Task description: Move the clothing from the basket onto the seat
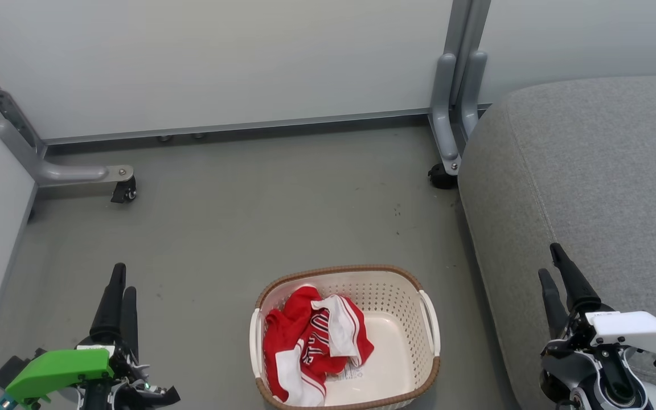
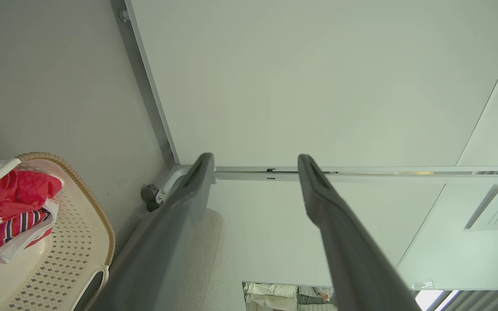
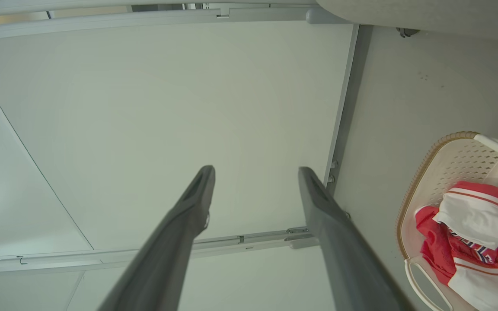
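Now — clothing (image 1: 305,336) in basket (image 1: 339,269) | seat (image 1: 590,171) alongside | end effectors (image 2: 255,160) (image 3: 255,172) parted

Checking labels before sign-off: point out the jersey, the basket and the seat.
jersey (image 1: 285,333), head view, red body fabric.
basket (image 1: 339,267), head view, brown far rim.
seat (image 1: 590,171), head view, grey top surface.

Bare floor (image 1: 237,216) lies left of and beyond the basket (image 1: 339,268), while the seat (image 1: 590,171) stands near its right side.

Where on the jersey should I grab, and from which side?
Best the bunched white sleeve fold atop the jersey, coming straight down: the walls of the basket block side approaches. The heap lies toward its left, nearer the open left end effector.
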{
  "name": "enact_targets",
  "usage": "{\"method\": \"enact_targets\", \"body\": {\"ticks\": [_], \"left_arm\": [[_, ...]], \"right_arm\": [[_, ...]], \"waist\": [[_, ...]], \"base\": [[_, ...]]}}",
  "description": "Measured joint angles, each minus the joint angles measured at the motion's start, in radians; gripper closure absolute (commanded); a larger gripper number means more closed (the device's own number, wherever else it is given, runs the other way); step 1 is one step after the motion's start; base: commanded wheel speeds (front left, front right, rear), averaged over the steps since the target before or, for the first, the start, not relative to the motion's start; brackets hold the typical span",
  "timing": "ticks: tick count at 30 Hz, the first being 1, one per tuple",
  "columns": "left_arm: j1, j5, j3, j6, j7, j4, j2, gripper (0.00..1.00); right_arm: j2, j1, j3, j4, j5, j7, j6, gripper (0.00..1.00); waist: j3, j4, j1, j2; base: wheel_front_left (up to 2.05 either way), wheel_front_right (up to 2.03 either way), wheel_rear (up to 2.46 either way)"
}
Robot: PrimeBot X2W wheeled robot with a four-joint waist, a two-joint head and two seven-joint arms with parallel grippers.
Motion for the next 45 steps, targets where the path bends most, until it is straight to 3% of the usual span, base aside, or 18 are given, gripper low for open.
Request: {"method": "enact_targets", "body": {"ticks": [10, 32, 45], "left_arm": [[-0.003, 0.093, -0.044, 0.0, -0.053, -0.042, 0.007, 0.0], [-0.008, 0.566, -0.112, 0.0, -0.138, -0.127, 0.021, 0.0], [-0.007, 0.777, -0.149, 0.0, -0.179, -0.125, 0.032, 0.0]], "right_arm": [[-0.007, 0.0, 0.025, -0.038, -0.113, -0.047, 0.0, 0.0], [-0.013, 0.014, 0.072, -0.138, -0.602, -0.133, 0.0, 0.0], [-0.028, 0.021, 0.098, -0.147, -0.835, -0.174, 0.0, 0.0]], "waist": [[0.003, -0.001, 0.0, 0.0], [0.008, -0.007, 0.0, 0.0], [0.013, -0.011, 0.0, 0.0]], "base": [[0.0, 0.0, 0.0], [0.0, 0.0, 0.0], [0.0, 0.0, 0.0]]}}
